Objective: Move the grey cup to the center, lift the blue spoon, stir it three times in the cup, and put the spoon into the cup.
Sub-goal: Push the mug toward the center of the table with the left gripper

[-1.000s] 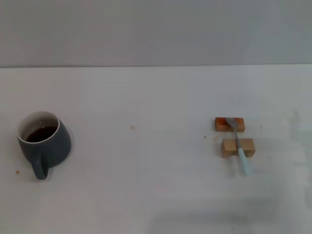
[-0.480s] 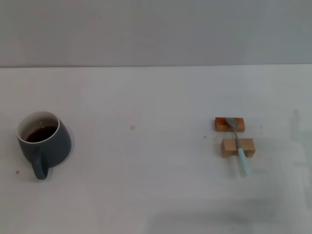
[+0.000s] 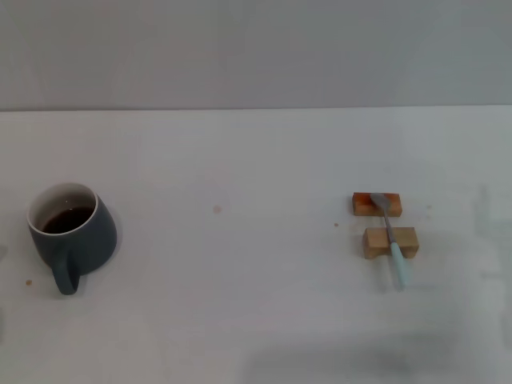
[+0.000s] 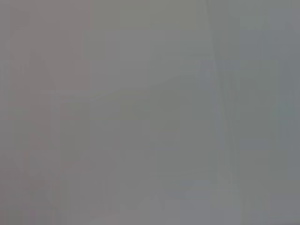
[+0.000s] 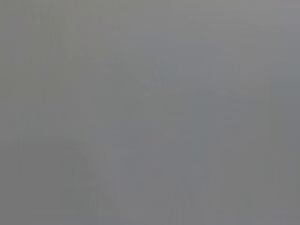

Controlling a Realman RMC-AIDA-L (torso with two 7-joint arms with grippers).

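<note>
Meanwhile grey cup [image 3: 72,232] sits far left, blue spoon [image 3: 391,240] across wooden blocks [image 3: 389,242]; hands unseen

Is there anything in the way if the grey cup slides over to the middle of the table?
Nothing visible blocks it. The grey cup stands at the table's left side, and the stretch of table toward the middle is bare. The blue spoon lies on two wooden blocks farther right, past the center.

Neither arm nor hand shows in any view (both wrist cameras see only blank grey).
</note>
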